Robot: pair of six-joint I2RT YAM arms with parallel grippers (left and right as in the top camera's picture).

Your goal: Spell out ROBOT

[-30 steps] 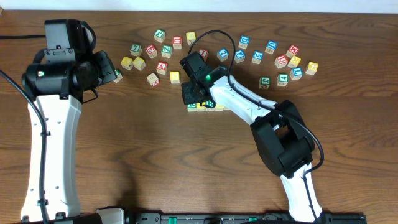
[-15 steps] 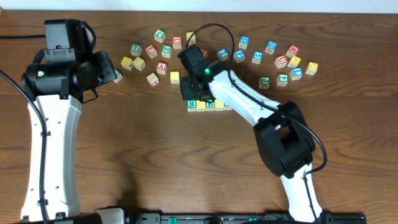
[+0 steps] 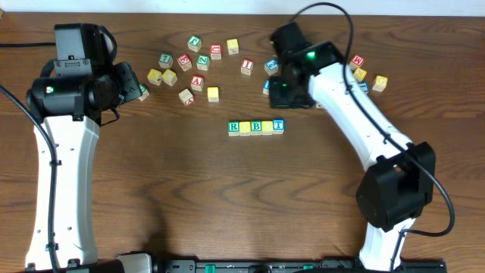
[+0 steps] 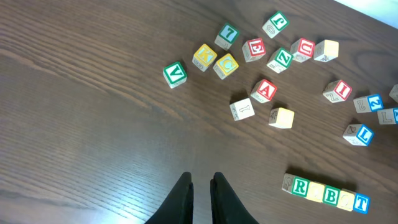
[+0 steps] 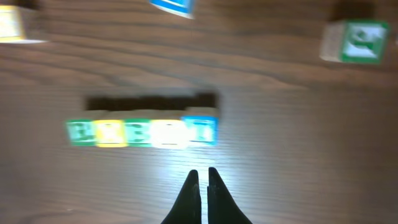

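The row of five lettered blocks (image 3: 256, 127) lies straight on the tabletop (image 3: 189, 189), block touching block, with R at one end, B in the middle and T at the other; the two between are too faint to read. The right hand (image 5: 202, 177) hangs clear of the row on its far side near the T end, fingers pressed together on nothing, its wrist view blurred. The left hand (image 4: 201, 185) is well off the row's R end, closed and empty, and loose blocks (image 3: 198, 62) lie scattered beyond the row.
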